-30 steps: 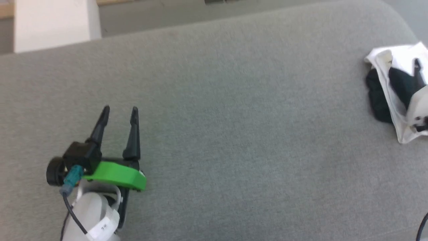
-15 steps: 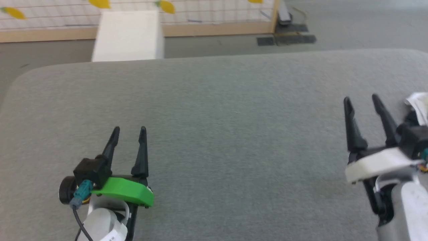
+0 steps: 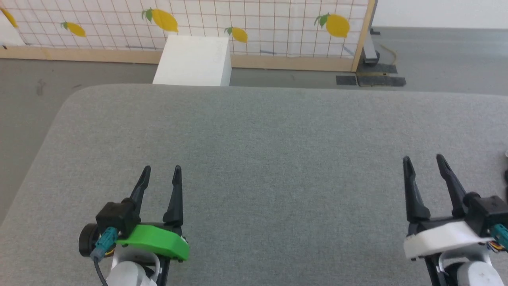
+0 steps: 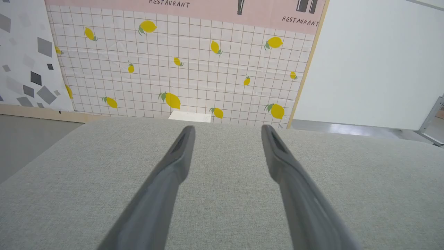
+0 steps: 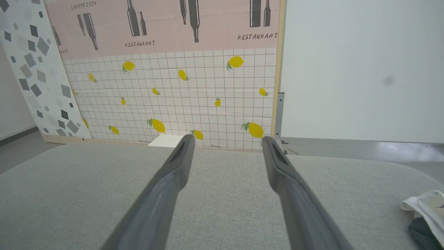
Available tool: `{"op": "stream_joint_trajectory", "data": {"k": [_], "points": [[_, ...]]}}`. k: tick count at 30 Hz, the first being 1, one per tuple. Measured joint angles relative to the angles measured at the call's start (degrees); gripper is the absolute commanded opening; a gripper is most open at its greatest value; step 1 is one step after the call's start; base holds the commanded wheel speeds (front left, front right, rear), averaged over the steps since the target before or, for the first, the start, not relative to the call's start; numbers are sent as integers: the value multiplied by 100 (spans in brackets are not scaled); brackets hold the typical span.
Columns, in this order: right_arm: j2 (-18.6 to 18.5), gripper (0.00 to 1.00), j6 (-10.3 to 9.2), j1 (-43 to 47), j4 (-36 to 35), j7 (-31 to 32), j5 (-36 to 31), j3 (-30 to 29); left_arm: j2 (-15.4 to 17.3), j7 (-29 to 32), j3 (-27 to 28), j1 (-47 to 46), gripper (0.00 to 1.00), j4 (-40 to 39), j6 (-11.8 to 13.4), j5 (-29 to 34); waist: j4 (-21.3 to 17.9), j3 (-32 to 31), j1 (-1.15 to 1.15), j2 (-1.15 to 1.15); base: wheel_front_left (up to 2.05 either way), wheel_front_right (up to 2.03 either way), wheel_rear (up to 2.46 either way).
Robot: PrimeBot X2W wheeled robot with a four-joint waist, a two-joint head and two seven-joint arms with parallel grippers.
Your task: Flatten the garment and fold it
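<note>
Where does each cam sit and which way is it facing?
Head view: on the head, looking forward and down across the table to the lemon panel; left gripper lower left, right gripper lower right, both open.
Left wrist view: on the left wrist, looking along its fingers over the table to the panel.
Right wrist view: on the right wrist, along its fingers, same heading; garment at lower right.
Shared: all three show the white box before the panel.

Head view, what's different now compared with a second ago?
The camera lifted: the lemon-print wall has come into view, the right gripper now shows whole, and the garment sits at the picture's right edge. Nothing was grasped or released. The left gripper and right one stay open, empty.
</note>
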Motion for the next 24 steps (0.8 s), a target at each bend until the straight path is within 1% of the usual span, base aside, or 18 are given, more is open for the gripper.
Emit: {"op": "stream_joint_trajectory", "data": {"k": [4,10,16,24], "points": [[3,100,0,289,-56,0,37,-154,-19,0,7,118,100,-21,-2,0,43,-125,0,0,0,0,0],[5,100,0,627,-64,-1,144,-215,-44,0,31,326,100,-24,-18,0,54,-306,0,0,0,0,0],[5,100,0,769,-83,1,149,-215,-56,0,40,477,100,-16,-20,0,19,-424,0,0,0,0,0],[5,100,0,818,-88,21,172,-218,-67,0,14,483,100,49,-27,0,32,-417,0,0,0,0,0]]}}
